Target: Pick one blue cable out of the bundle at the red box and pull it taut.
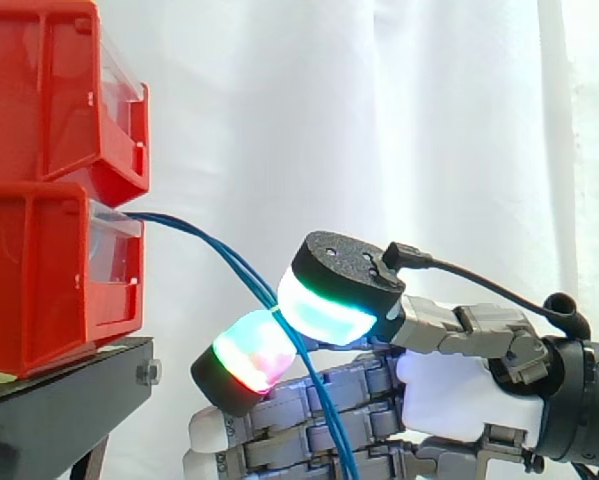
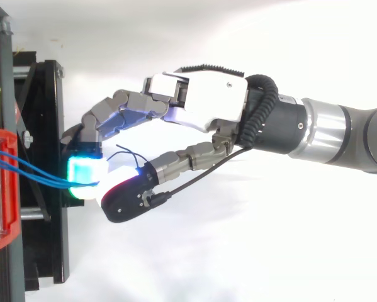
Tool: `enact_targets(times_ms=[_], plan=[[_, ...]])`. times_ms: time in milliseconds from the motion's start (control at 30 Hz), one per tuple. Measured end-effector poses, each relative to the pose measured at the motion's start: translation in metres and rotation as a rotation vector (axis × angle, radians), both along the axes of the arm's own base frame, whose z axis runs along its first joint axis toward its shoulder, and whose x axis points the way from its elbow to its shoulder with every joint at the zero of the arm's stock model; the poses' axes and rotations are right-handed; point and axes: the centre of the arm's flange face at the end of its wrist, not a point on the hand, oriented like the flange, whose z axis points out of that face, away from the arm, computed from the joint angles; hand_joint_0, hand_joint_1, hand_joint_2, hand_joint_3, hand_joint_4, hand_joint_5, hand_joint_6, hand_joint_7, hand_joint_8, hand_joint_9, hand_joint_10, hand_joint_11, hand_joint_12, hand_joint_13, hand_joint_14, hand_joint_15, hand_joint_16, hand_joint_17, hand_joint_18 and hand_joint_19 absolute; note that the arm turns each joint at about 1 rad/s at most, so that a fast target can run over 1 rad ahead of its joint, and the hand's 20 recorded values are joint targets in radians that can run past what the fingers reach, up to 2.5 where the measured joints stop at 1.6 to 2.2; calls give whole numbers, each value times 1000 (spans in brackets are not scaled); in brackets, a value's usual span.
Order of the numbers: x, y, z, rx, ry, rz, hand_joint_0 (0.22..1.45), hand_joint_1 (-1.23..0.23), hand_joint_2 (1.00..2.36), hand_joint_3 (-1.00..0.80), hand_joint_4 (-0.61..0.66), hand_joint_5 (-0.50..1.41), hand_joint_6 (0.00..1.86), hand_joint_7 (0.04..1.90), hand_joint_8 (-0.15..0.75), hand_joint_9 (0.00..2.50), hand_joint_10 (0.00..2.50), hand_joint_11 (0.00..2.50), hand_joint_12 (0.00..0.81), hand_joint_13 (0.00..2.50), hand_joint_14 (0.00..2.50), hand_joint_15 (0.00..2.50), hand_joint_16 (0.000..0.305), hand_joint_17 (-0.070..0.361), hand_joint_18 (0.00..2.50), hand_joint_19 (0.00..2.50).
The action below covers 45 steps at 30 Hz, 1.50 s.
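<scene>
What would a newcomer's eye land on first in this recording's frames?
The hand draws the eye: its glowing pads, cyan-green above and red-green below, stand out mid-frame in the side view against the white curtain. Between them they pinch the blue cables, which curve down out of the lower red bin at left. That bin sits on a black stand.

backdrop: white curtain [image 1: 379,120], soft folds | furniture: black stand [image 1: 59,400]
</scene>
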Motion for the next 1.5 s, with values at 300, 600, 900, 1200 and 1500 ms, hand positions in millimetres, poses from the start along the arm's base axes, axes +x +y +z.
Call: enact_targets(times_ms=[300, 600, 900, 1200, 1500], plan=[[0, 0, 0, 0, 3, -1, 651, -769, 1017, -277, 11, -197, 950, 939, 306, 605, 9, 369, 368, 522, 8, 248, 52, 117, 469, 217], [-1, -3, 1, 8, 3, 1, 707, -802, 1008, -402, 3, -195, 932, 1019, 311, 694, 11, 510, 366, 551, 8, 246, 52, 116, 509, 190], [2, -5, 8, 28, 32, 15, 691, -794, 1017, -288, -22, -185, 950, 1189, 330, 825, 15, 670, 372, 609, 11, 284, 52, 116, 542, 217], [6, -4, 24, 54, 142, 43, 702, -756, 1014, -324, -55, -191, 961, 1150, 320, 1094, 6, 1209, 374, 685, 14, 369, 52, 116, 549, 235], [4, -7, 33, 86, 197, 43, 704, -749, 1012, -347, -56, -195, 961, 1107, 304, 1144, 2, 1318, 367, 767, 16, 454, 51, 115, 576, 258]])
